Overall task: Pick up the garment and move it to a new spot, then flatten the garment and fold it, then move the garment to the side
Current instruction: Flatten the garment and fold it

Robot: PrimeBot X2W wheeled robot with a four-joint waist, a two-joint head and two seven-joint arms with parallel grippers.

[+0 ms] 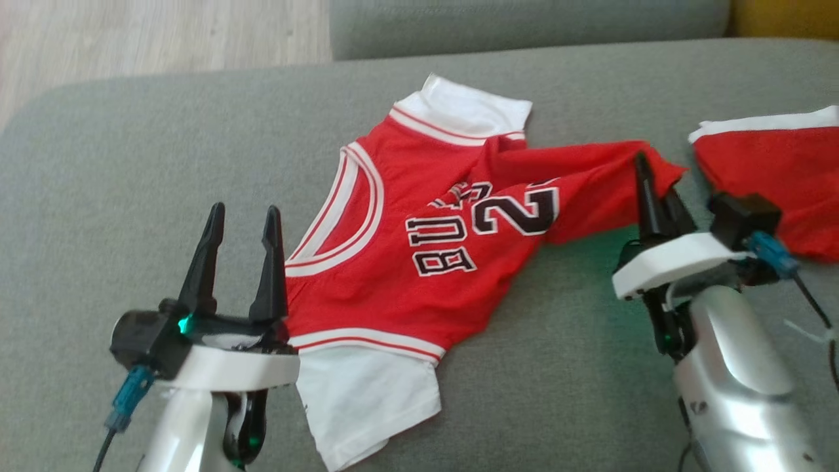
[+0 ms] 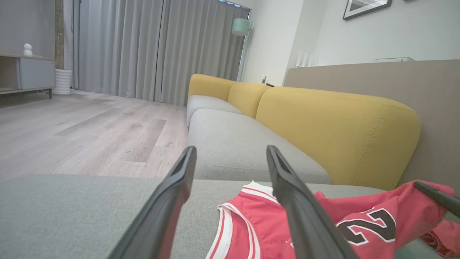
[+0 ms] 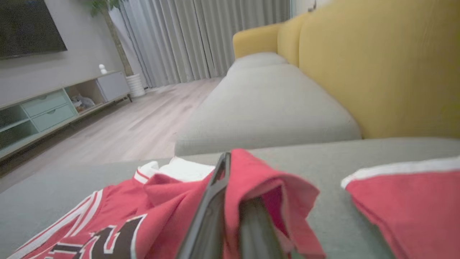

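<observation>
The garment [image 1: 406, 262] is a red jersey with white trim and black lettering. It lies crumpled on the grey sofa seat [image 1: 131, 164], its white lining showing at both ends. My right gripper [image 1: 655, 177] is shut on the garment's right-hand edge and holds a fold of red cloth slightly raised. In the right wrist view that cloth [image 3: 161, 201] drapes over the right gripper [image 3: 237, 180]. My left gripper [image 1: 244, 210] stands open just left of the jersey's neckline, with nothing between its fingers. The left wrist view shows the left gripper [image 2: 230, 149] above the jersey [image 2: 251, 230].
A second red piece with a white band [image 1: 780, 177] lies on the seat right of my right arm, also visible in the right wrist view [image 3: 413, 201]. Yellow back cushions [image 2: 334, 133] rise behind the seat. Wooden floor [image 1: 131, 39] lies beyond the seat's far left edge.
</observation>
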